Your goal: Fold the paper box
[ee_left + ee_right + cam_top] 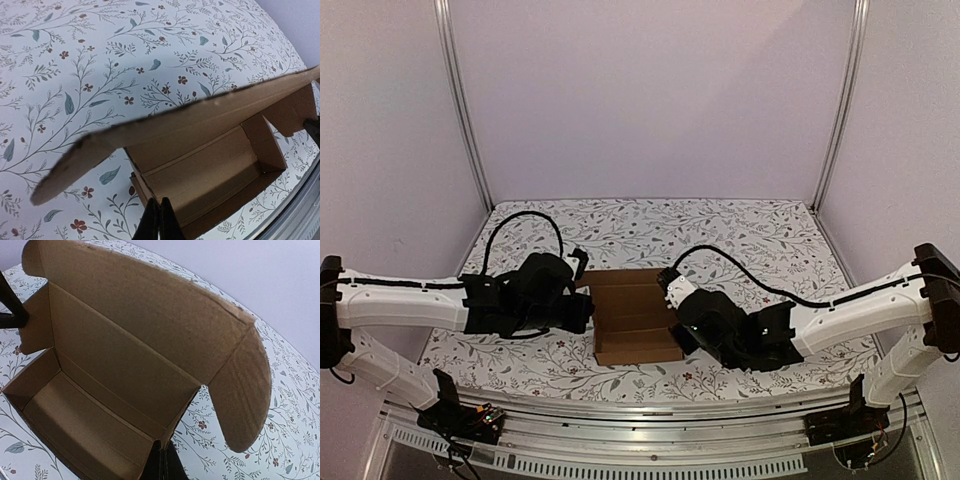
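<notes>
Paper box (635,315) sits at the centre of the flowered table (760,240), its trough formed and its lid flap (150,305) standing open on the 12 o'clock side. Left gripper (160,210) at the box's 9 o'clock and right gripper (161,455) at its 3 o'clock are both clenched, tips at the end walls.
</notes>
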